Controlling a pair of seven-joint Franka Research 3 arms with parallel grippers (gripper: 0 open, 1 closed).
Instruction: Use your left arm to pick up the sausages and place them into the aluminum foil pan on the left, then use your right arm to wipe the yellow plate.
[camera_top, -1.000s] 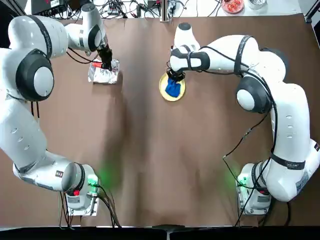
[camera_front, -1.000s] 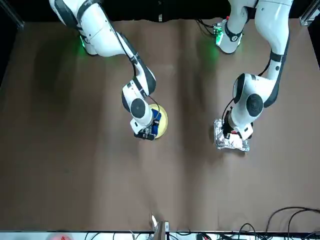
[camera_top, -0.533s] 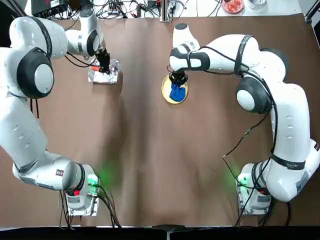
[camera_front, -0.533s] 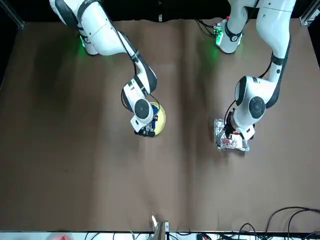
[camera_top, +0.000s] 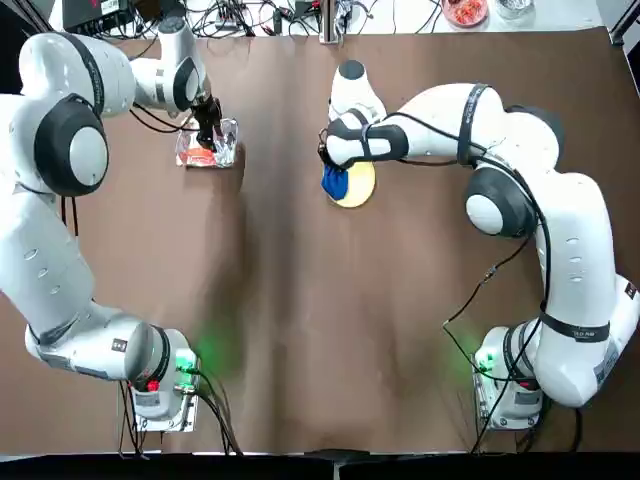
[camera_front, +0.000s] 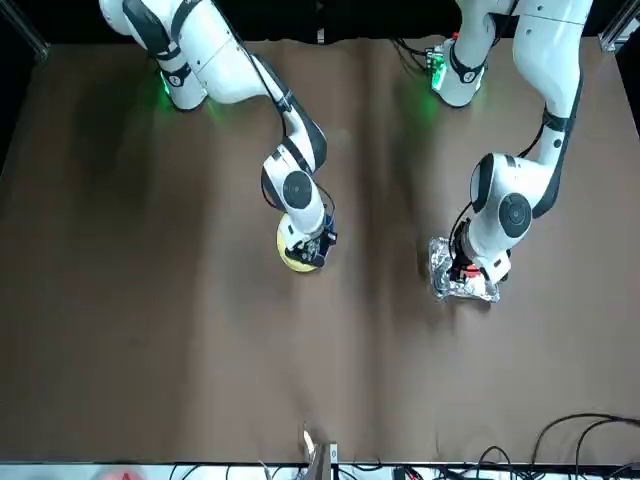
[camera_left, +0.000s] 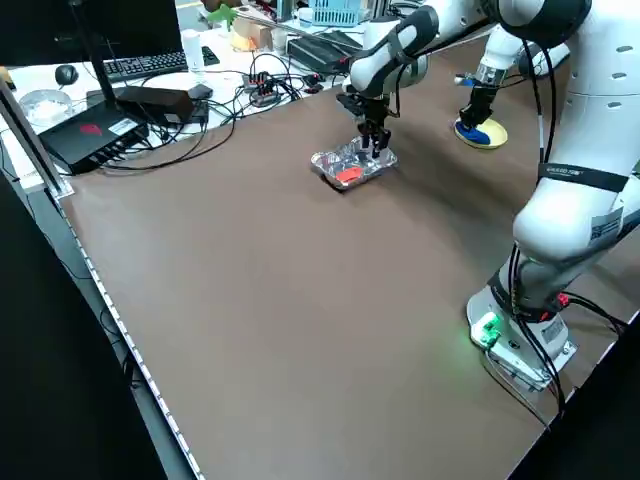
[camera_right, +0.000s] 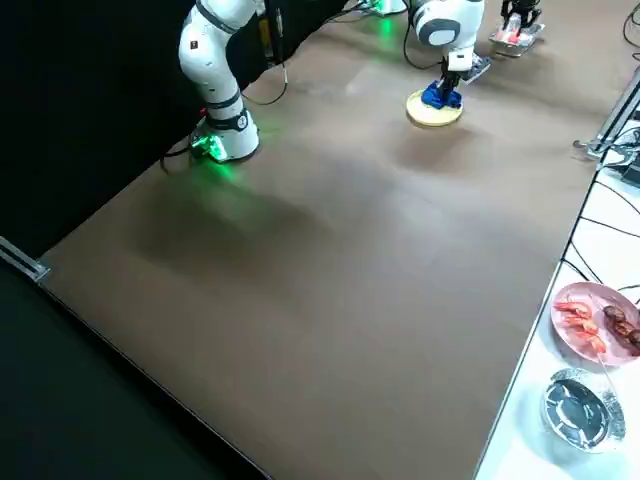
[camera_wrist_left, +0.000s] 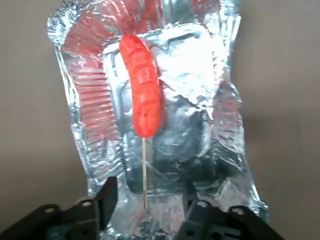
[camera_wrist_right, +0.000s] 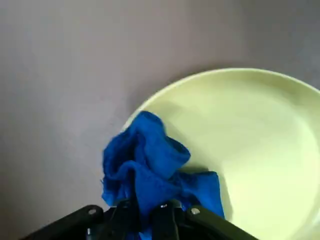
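Blue cloth (camera_wrist_right: 145, 165) is pinched between the pressed-in jaws of your right gripper (camera_wrist_right: 150, 215), which sits over the left edge of the yellow plate (camera_wrist_right: 260, 150), on the far part of the tabletop (camera_top: 300, 320). Your left gripper (camera_wrist_left: 150, 192) is over the aluminum foil pan (camera_wrist_left: 225, 140) at the far left, its jaws spread, with nothing between them. The sausage (camera_wrist_left: 145, 95) lies inside that pan, so I judge the placing done and the wiping to be your concern.

Watch the cloth where it bunches at the rim. If you push sideways with it snagged there, the light plate could slide or tip, since nothing visible holds it down. Press too low and the hard jaws may scrape the plate; stay too high and the loose folds will likely skim it without cleaning. A wipe that runs too far left would leave you rubbing the tabletop. On your left side, a careless move could catch the thin foil or the stick (camera_wrist_left: 144, 175), whose free end points towards the open jaws, and drag the sausage along.

Your left wrist view gives you that stick plainly; from overhead you get only a reddish patch partly covered by the arm. The right wrist view shows the cloth's folds and the pinch, while the front view mostly hides the cloth behind the gripper. For the spacing between plate and pan, use the top view, as neither wrist view holds both.
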